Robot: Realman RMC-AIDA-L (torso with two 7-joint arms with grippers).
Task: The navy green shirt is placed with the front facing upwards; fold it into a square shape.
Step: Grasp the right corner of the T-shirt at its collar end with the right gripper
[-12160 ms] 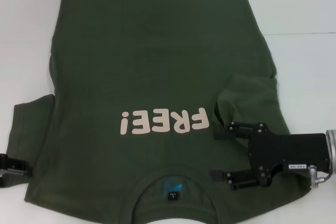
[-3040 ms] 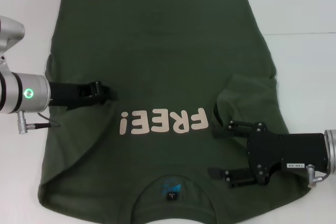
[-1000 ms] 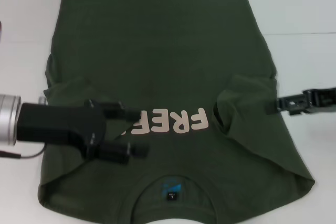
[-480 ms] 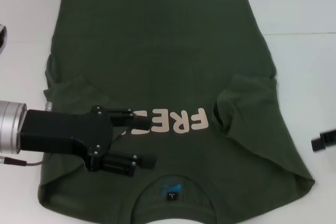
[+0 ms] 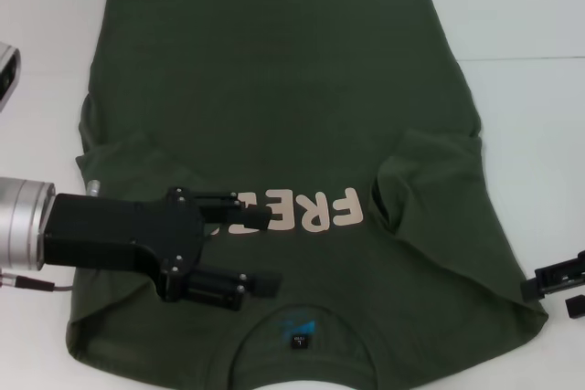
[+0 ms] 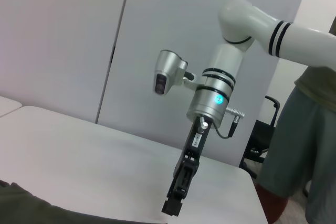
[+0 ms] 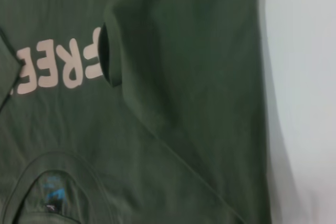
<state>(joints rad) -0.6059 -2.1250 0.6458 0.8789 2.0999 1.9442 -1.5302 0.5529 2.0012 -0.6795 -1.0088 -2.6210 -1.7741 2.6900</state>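
Two sleeves tucked in on the shirt (image 5: 274,70), left gripper (image 5: 260,248) open over the letters (image 5: 306,210) for letting go, right gripper (image 5: 559,285) off at the edge, fingers unclear.

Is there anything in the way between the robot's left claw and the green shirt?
Nothing visible. The left end effector is right over the navy green shirt, near its pink lettering, fingers apart. The right end effector sits off the shirt's edge.
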